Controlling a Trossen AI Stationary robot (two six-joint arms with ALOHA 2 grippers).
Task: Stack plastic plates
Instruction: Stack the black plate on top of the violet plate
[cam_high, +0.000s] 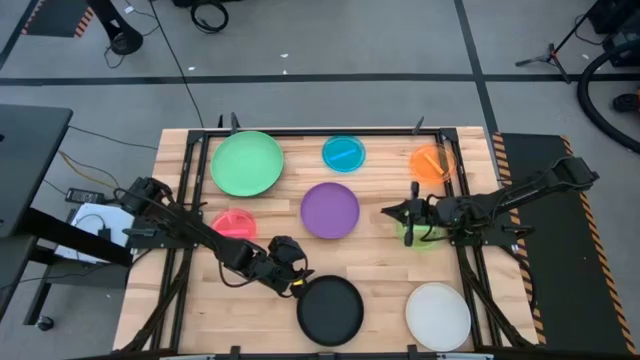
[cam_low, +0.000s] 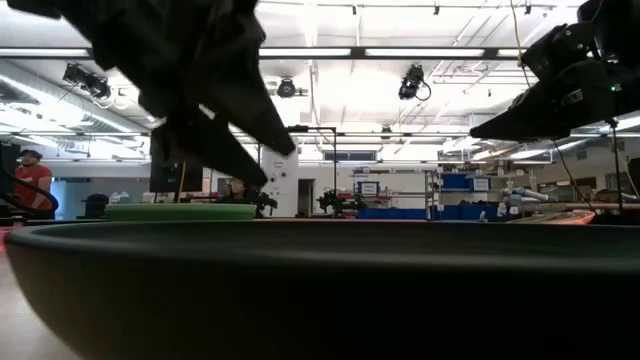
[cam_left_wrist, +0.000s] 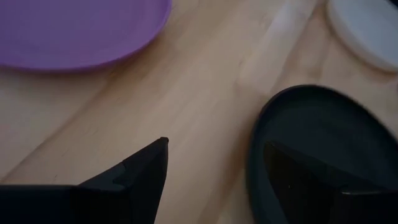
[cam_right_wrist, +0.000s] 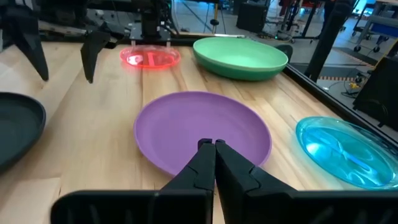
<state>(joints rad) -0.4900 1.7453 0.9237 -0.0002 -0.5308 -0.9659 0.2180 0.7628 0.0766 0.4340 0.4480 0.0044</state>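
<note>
Now, left gripper (cam_high: 298, 284): low over the tabletop (cam_high: 380, 270) at the far-left rim of the black plate (cam_high: 330, 310), jaws spread wide with the rim between them (one finger (cam_left_wrist: 146, 171) outside on bare wood, the other over the plate's inside), nothing clamped.
Right gripper (cam_right_wrist: 211, 146): just right of the purple plate (cam_high: 330, 210), pointing at it, jaws pressed together and empty.
Lime plate (cam_high: 418, 234): mostly hidden under the right arm.
Back row: light green plate (cam_high: 247, 163), blue plate (cam_high: 343, 153), orange plate (cam_high: 432, 163), each apart from the others.
Red plate (cam_high: 234, 224): left of the purple one, under the left arm.
White plate (cam_high: 438, 315): near right, beside the black one, not touching.
</note>
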